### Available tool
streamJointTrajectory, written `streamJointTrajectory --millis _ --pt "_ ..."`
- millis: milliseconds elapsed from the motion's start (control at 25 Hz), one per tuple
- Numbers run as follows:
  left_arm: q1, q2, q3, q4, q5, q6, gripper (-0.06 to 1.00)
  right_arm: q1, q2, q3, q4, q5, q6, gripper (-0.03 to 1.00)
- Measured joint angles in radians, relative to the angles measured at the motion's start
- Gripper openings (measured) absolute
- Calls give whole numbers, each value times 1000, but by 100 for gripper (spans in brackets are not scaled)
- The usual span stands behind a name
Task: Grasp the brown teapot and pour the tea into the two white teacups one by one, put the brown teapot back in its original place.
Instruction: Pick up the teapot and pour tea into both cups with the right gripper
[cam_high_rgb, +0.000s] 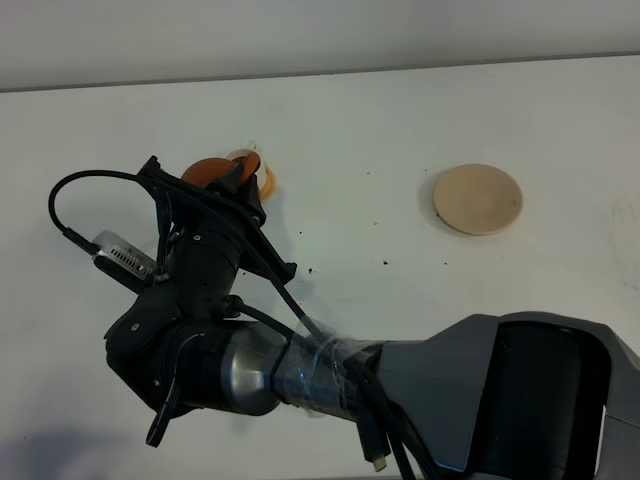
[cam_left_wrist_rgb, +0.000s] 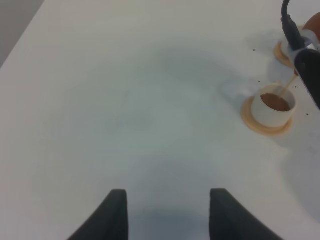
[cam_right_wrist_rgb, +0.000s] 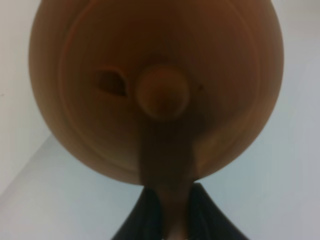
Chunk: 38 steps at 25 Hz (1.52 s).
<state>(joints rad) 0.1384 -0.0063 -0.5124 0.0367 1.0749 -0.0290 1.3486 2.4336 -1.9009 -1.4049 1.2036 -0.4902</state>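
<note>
Right now my right gripper (cam_right_wrist_rgb: 167, 212) is clamped on the straight side handle of the brown teapot (cam_high_rgb: 215, 172), held tilted over the teacups (cam_left_wrist_rgb: 273, 108) at the far left of the table (cam_high_rgb: 380, 130); a thin stream of tea runs into the nearer white cup, which already looks partly full. Smooth matte clay, round and squat, knobbed lid facing my wrist. My left gripper (cam_left_wrist_rgb: 165, 212) hangs idle, fingers apart. Well off to the right lies the flat beige disc (cam_high_rgb: 478, 198), where the pot belongs
</note>
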Motion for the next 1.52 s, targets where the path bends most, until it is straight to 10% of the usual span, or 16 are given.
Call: streamJointTrajectory --millis 1520 --pt "0 0 0 0 0 0 38 0 0 0 -16 0 -27 9"
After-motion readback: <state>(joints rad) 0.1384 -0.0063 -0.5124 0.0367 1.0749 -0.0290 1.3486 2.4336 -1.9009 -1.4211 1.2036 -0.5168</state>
